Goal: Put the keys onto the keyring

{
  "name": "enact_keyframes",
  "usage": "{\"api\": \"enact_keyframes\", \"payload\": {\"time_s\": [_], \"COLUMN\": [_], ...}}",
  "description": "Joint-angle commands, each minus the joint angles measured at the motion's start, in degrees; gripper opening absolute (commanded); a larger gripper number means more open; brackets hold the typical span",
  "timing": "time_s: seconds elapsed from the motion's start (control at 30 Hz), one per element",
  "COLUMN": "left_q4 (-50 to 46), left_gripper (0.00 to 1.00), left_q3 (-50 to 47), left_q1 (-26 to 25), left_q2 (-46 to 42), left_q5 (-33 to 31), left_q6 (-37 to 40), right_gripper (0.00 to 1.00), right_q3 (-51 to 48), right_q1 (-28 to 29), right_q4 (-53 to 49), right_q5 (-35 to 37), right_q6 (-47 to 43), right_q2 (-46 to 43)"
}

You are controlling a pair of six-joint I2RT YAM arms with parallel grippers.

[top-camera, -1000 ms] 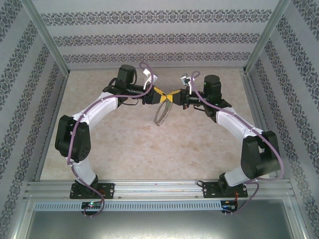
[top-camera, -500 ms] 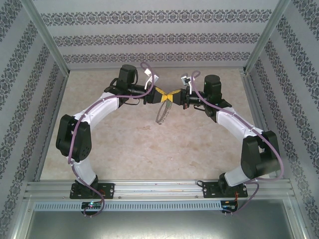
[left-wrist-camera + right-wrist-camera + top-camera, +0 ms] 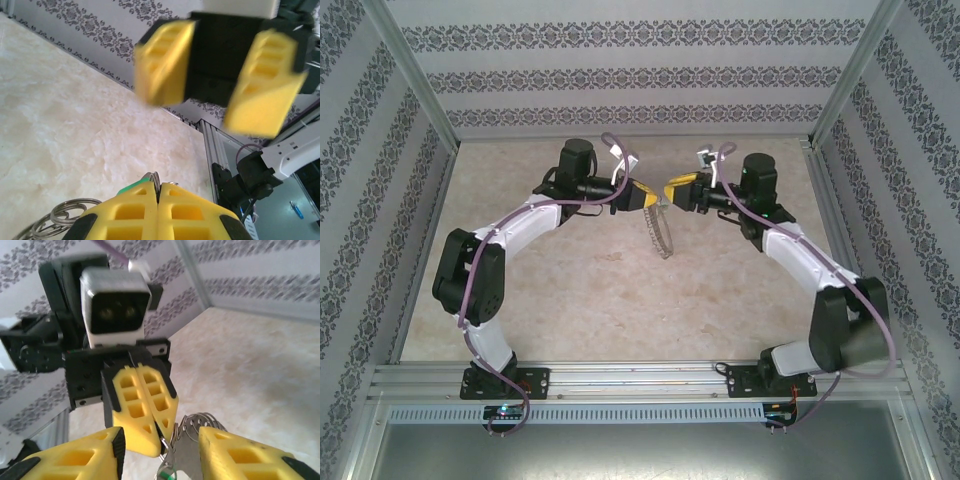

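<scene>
My left gripper [image 3: 648, 200] is shut, pinching the top of the keyring [image 3: 660, 233], which hangs below it as a thin grey beaded hoop above the table. In the left wrist view the shut fingertips [image 3: 150, 192] clamp grey ring wire, and the key's green head [image 3: 130, 187] peeks out at their left side. My right gripper [image 3: 672, 190] stands open just to the right and grips nothing. In the right wrist view its fingers [image 3: 235, 455] flank the hanging rings [image 3: 202, 422] and a flat grey metal piece, with a speck of the green key [image 3: 172, 476] at the bottom edge.
A pale marbled tabletop [image 3: 620, 300] lies below both grippers. Patterned walls [image 3: 620, 75] and aluminium frame posts [image 3: 820, 180] close in the back and sides. More loose ring coils [image 3: 57, 220] trail at the lower left of the left wrist view.
The right gripper has opened and drawn back to the right. The left gripper has closed fully, and the keyring now hangs from it, swung a little right and lower.
</scene>
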Motion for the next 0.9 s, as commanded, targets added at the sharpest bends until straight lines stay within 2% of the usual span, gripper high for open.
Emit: {"api": "enact_keyframes", "payload": {"time_s": [0.0, 0.1, 0.27, 0.5, 0.87], "left_q4": [13.86, 19.64, 22.5, 21.77, 21.18], "left_gripper": [0.0, 0.0, 0.0, 0.0, 0.0], "left_q3": [-2.17, -3.86, -4.84, -5.19, -5.3], "left_q1": [-0.49, -0.5, -0.7, -1.62, -2.71], "left_q2": [-2.35, -3.08, -4.09, -5.22, -6.0], "left_q5": [-1.75, -2.18, -2.22, -2.23, -0.67], "left_q6": [-7.82, -11.72, -14.86, -15.77, -15.95], "right_gripper": [0.47, 0.49, 0.51, 0.53, 0.53], "right_q3": [-4.36, -8.93, -13.64, -14.35, -11.2], "right_q1": [-0.79, -0.64, 1.28, 5.95, 7.4], "right_q4": [5.1, 6.15, 7.13, 8.74, 8.88], "right_q5": [7.94, 13.75, 17.06, 15.45, 11.69], "right_q6": [2.41, 3.06, 1.26, -2.94, -3.53], "right_q2": [-5.2, -7.57, -8.02, -6.36, -3.79]}}
